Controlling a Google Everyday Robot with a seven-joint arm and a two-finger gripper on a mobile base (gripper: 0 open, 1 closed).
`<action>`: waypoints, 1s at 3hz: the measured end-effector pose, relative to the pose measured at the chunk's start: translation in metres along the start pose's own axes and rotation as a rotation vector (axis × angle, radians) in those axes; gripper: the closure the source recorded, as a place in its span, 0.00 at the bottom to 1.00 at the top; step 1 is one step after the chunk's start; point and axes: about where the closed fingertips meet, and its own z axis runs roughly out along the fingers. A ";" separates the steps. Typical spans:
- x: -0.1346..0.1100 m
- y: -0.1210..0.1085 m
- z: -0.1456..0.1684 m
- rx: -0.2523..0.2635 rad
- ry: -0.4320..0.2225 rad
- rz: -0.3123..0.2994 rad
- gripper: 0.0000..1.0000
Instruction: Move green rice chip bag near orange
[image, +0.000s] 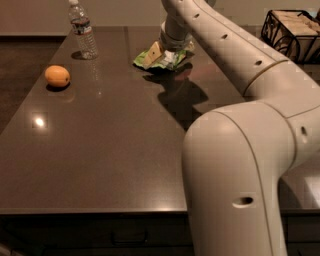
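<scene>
The green rice chip bag (167, 60) lies crinkled on the dark table (110, 150) at the far middle. My gripper (159, 50) is down on the bag's top, at its left part, with the wrist right above it and covering some of the bag. The orange (57, 76) sits on the table's left side, well apart from the bag and from the gripper. My arm reaches in from the lower right and hides the table's right part.
A clear water bottle (82, 30) stands upright at the far left, behind the orange. A black wire basket (292, 30) with pale contents stands at the far right. The table's front edge runs along the bottom.
</scene>
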 end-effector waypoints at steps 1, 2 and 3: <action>-0.001 -0.010 0.022 -0.007 0.022 0.030 0.00; -0.003 -0.014 0.023 -0.026 0.018 0.025 0.20; -0.007 -0.011 0.018 -0.055 0.004 -0.012 0.43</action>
